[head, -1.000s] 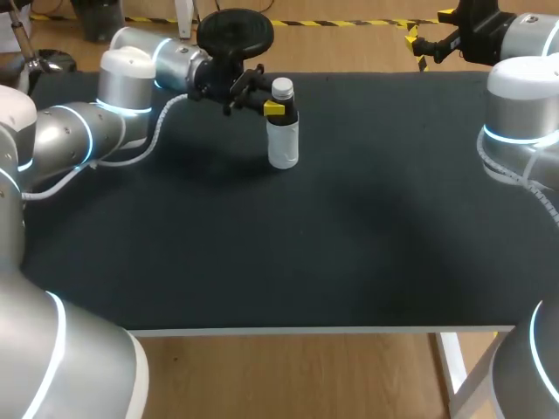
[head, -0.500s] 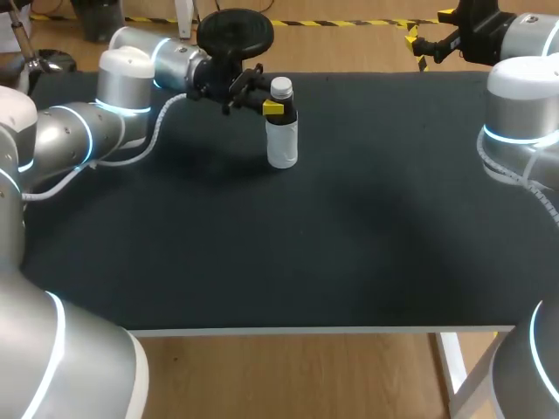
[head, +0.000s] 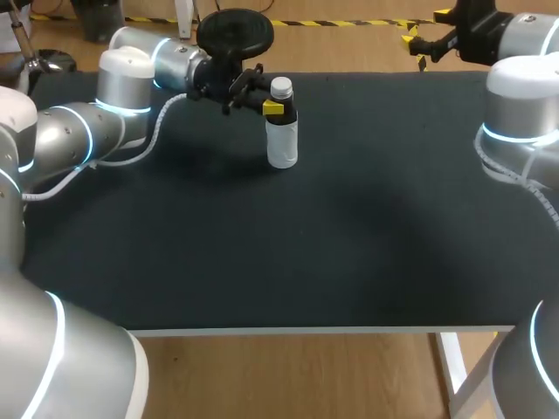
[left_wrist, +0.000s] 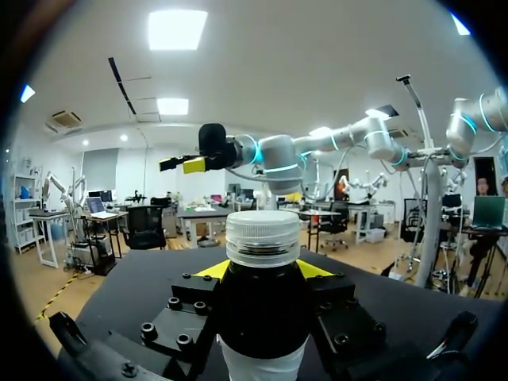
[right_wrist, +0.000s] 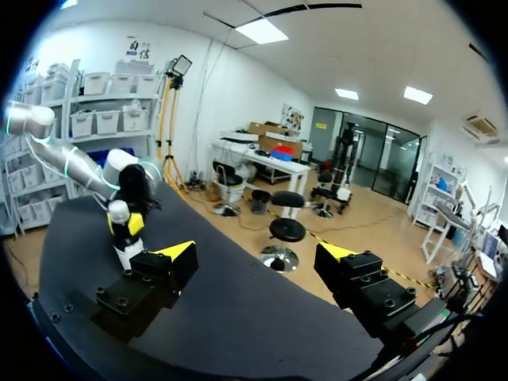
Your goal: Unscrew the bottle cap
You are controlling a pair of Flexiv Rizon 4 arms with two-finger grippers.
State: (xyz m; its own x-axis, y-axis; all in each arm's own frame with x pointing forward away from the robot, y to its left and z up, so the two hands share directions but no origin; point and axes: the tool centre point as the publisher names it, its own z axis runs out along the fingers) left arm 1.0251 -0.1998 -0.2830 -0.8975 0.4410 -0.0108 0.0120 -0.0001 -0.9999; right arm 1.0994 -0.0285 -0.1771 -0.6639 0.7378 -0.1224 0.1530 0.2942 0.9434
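A small bottle (head: 282, 138) with a white body, dark neck and white screw cap (head: 281, 87) stands upright at the far middle of the black table (head: 349, 244). My left gripper (head: 273, 107) comes in from the left and is shut on the bottle's neck just under the cap. In the left wrist view the cap (left_wrist: 263, 236) rises between the yellow fingertips (left_wrist: 209, 270), which press the dark neck (left_wrist: 263, 305) from both sides. My right gripper (head: 426, 35) hangs open past the table's far right edge, holding nothing. From the right wrist view the bottle (right_wrist: 124, 232) stands off to the left of the open right gripper (right_wrist: 258, 258).
A black round stool (head: 234, 30) stands just behind the table's far edge, close to my left arm (head: 131, 78). My right arm (head: 520, 105) rises at the table's right side.
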